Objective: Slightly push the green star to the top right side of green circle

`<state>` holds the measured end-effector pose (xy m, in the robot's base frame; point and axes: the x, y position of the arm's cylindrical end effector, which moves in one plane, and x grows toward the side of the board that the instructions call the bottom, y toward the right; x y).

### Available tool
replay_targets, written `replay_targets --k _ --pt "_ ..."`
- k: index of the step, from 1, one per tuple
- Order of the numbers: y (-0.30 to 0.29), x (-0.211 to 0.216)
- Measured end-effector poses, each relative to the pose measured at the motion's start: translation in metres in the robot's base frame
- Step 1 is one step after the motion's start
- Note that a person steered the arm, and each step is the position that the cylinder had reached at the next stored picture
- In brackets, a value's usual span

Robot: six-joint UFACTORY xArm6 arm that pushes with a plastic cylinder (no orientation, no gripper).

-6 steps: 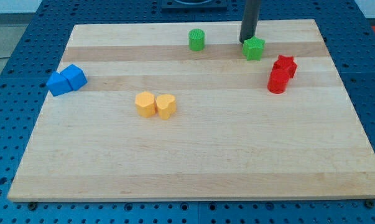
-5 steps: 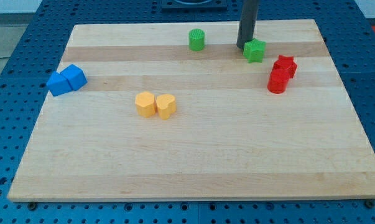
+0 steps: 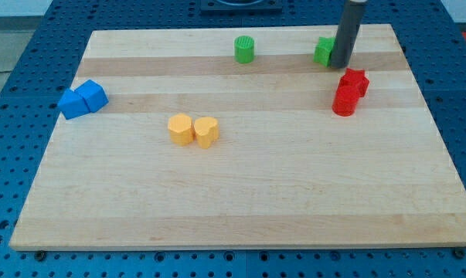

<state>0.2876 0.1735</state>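
The green star (image 3: 323, 51) lies near the view's top right of the board, partly hidden behind my rod. The green circle (image 3: 244, 49), a short cylinder, stands to its left near the view's top. My tip (image 3: 339, 64) rests on the board touching the star's lower right side, just above the red blocks.
A red star (image 3: 355, 80) and a red cylinder (image 3: 344, 101) sit together just below my tip. Two yellow blocks (image 3: 194, 130) lie left of centre. Two blue blocks (image 3: 83, 99) lie at the view's left. The board's top edge (image 3: 240, 31) is close behind the green blocks.
My rod has moved from the star's upper left round to its lower right. The green star has shifted a little toward the view's top and right.
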Motion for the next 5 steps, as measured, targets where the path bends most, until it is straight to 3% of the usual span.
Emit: replay_targets --k 3,5 --pt "0.046 -0.015" --pt "0.016 -0.015"
